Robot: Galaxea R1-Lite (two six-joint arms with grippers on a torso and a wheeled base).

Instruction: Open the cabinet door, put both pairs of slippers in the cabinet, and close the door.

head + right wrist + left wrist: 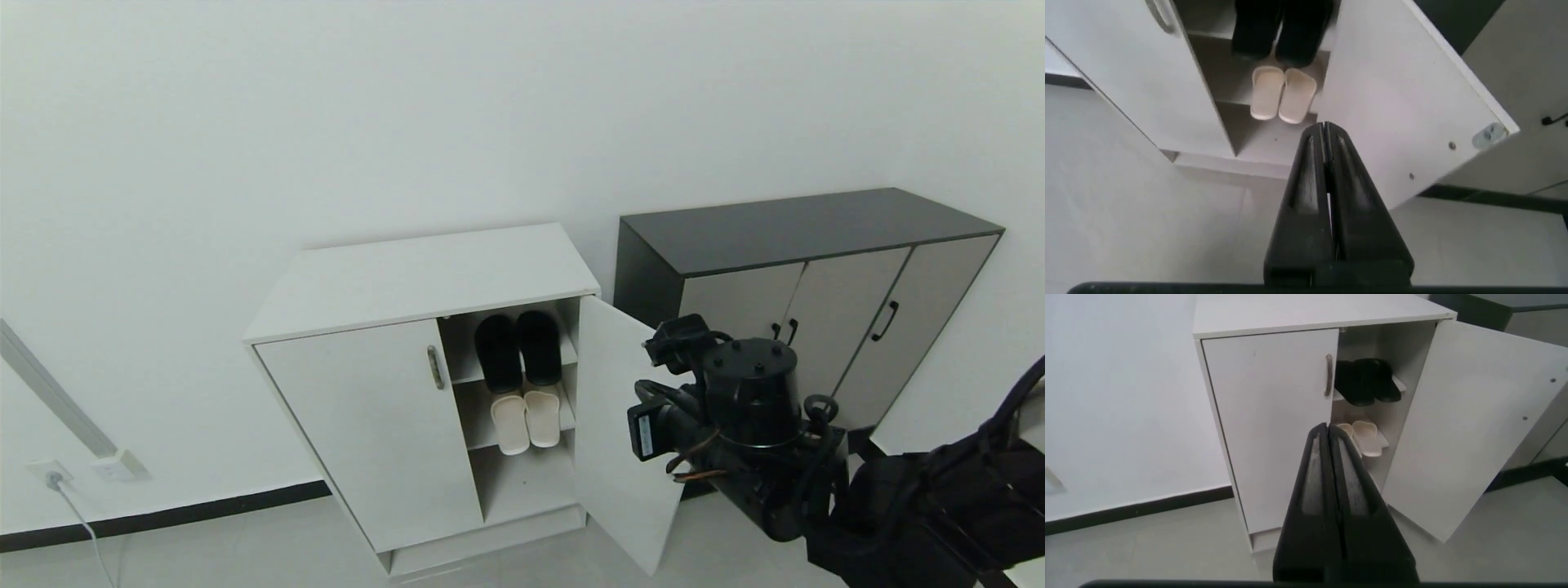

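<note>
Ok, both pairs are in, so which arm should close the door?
Right, probably: the right gripper hangs close beside the open door, while the left gripper points at the closed left door, farther from the open one.

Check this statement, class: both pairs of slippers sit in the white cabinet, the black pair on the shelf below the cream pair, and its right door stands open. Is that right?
Not quite. The head view shows the black pair on the shelf above the cream pair. Both sit in the white cabinet, and its right door stands open.
</note>
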